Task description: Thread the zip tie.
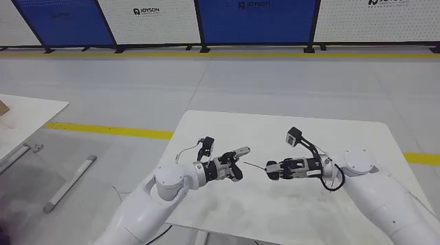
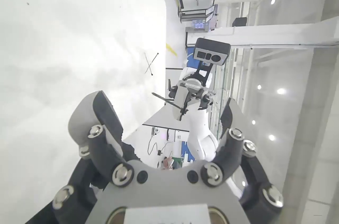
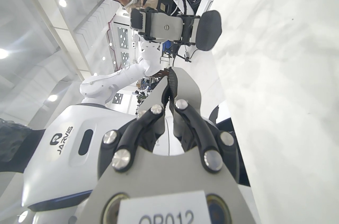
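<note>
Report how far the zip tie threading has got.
Done: the right gripper is shut on a zip tie, held off the table. In hand: the left gripper, open and empty, faces the tie's free end. Left: the tie looks straight with no loop, so the threading itself remains. Two more ties lie crossed on the table.

Left arm (image 1: pixel 148 200) and right arm (image 1: pixel 385 193) bent inward, left gripper (image 1: pixel 240 162) spread wide, right gripper (image 3: pixel 169 82) pinching zip tie (image 2: pixel 160 97)
</note>
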Robot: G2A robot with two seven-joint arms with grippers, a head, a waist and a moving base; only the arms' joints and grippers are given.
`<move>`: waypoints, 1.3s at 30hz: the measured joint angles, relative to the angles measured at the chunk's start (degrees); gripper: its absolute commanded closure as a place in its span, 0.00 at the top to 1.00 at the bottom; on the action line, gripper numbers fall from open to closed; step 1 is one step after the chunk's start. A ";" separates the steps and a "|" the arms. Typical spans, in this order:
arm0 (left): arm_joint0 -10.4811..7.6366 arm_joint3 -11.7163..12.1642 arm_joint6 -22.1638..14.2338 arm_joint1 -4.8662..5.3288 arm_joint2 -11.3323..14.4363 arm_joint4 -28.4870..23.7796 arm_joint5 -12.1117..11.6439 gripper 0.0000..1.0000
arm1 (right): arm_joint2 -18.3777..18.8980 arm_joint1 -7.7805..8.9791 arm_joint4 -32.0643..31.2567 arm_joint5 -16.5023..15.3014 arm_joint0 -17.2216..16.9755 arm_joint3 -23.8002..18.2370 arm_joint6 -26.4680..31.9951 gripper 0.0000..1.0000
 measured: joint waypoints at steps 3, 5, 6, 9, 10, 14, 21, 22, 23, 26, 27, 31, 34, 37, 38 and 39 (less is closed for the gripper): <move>0.10 -0.11 0.21 0.00 0.00 0.01 -0.05 1.00 | 0.01 -0.01 0.00 0.04 0.01 -0.01 0.00 0.00; 0.11 -0.12 0.20 0.00 -0.02 0.01 -0.05 1.00 | 0.03 0.00 -0.02 0.02 -0.01 -0.02 0.00 0.00; 0.11 -0.12 0.19 0.00 -0.02 0.01 -0.04 1.00 | 0.03 0.00 -0.02 0.01 -0.01 -0.03 0.00 0.00; 0.25 -0.18 0.38 -0.03 0.10 -0.06 -0.32 1.00 | 0.04 0.00 -0.04 0.02 -0.04 -0.04 -0.03 0.00; 0.63 -0.25 1.01 -0.14 0.34 -0.34 -1.16 1.00 | 0.21 0.03 -0.42 0.16 -0.33 -0.29 -0.70 0.00; 2.18 -0.49 5.69 -0.71 1.51 -1.01 -6.07 1.00 | 1.43 0.35 -2.91 1.04 -1.83 -2.58 -7.92 0.00; 1.60 0.50 10.55 -1.91 5.26 -0.82 -9.68 1.00 | 2.11 0.33 -6.22 1.95 -2.51 -5.25 -9.70 0.00; 1.53 0.55 10.55 -1.93 5.41 -0.68 -9.57 1.00 | 2.10 0.33 -6.28 1.89 -2.50 -5.26 -9.60 0.00; 1.53 0.55 10.52 -1.92 5.41 -0.67 -9.55 1.00 | 2.10 0.33 -6.26 1.89 -2.49 -5.24 -9.60 0.00; 1.56 0.53 10.48 -1.91 5.34 -0.70 -9.56 1.00 | 2.09 0.34 -6.20 1.90 -2.49 -5.22 -9.62 0.00; 1.57 0.53 10.48 -1.91 5.34 -0.70 -9.56 1.00 | 2.09 0.34 -6.20 1.91 -2.49 -5.21 -9.62 0.00; 1.56 0.60 11.96 -2.13 5.34 -1.55 -9.81 1.00 | 2.09 0.34 -6.20 1.91 -2.49 -5.21 -9.62 0.00; 0.85 1.17 18.69 -3.02 6.13 -3.23 -11.45 1.00 | 2.09 0.34 -6.20 1.91 -2.50 -5.22 -9.62 0.00; 0.34 1.80 20.80 -3.42 7.17 -3.23 -11.87 1.00 | 2.09 0.34 -6.20 1.91 -2.50 -5.22 -9.62 0.00; 0.33 1.81 20.74 -3.42 7.18 -3.21 -11.83 1.00 | 2.09 0.34 -6.20 1.91 -2.50 -5.22 -9.62 0.00; 0.34 1.80 20.66 -3.40 7.17 -3.20 -11.81 1.00 | 2.09 0.34 -6.20 1.91 -2.50 -5.22 -9.62 0.00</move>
